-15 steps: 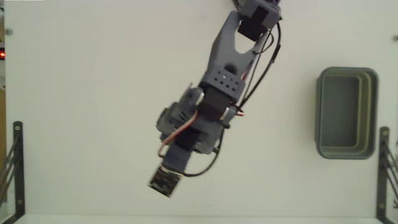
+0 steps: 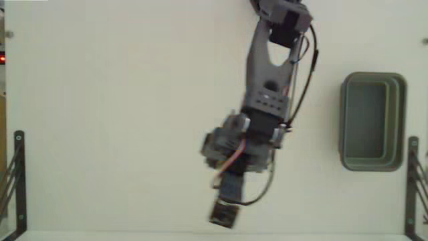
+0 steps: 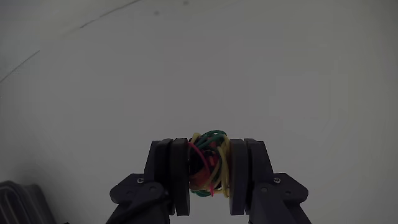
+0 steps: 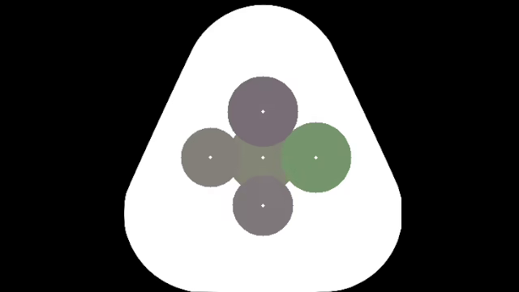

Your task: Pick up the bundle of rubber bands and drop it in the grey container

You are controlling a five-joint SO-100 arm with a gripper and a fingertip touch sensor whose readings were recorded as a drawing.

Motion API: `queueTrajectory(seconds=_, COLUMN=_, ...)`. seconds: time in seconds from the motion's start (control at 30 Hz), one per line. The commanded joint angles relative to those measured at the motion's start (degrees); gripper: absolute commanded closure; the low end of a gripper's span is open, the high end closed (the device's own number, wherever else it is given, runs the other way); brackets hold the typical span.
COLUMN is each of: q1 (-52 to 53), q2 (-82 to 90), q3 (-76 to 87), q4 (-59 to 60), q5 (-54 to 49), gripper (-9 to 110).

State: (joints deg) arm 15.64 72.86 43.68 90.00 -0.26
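In the wrist view the jaws of the gripper (image 3: 209,171) pinch the bundle of rubber bands (image 3: 208,163), a yellow, green and red clump lifted above the pale worktop (image 3: 186,74). The grey container (image 2: 372,121) sits well apart at the right of the fixed view. No writing is readable.

In the fixed view, the arm (image 2: 267,87) is reaching from the table's (image 2: 100,120) top edge toward its bottom edge. Between it and the grey container (image 2: 372,122) by the right edge, bare tabletop is lying open. Black brackets (image 2: 414,184) are standing at both bottom corners, one just below the container.
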Motion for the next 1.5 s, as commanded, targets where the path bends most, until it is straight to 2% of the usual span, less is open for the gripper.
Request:
queueTrajectory(seconds=0.0, q1=-3.0, q2=5.9, q3=0.7, q4=-1.2, q5=0.3, gripper=68)
queueTrajectory(seconds=0.9, q1=-33.1, q2=14.5, q3=13.6, q4=-5.5, q5=0.3, gripper=68)
queueTrajectory(seconds=1.47, q1=-47.8, q2=18.7, q3=20.0, q4=-7.6, q5=0.3, gripper=68)
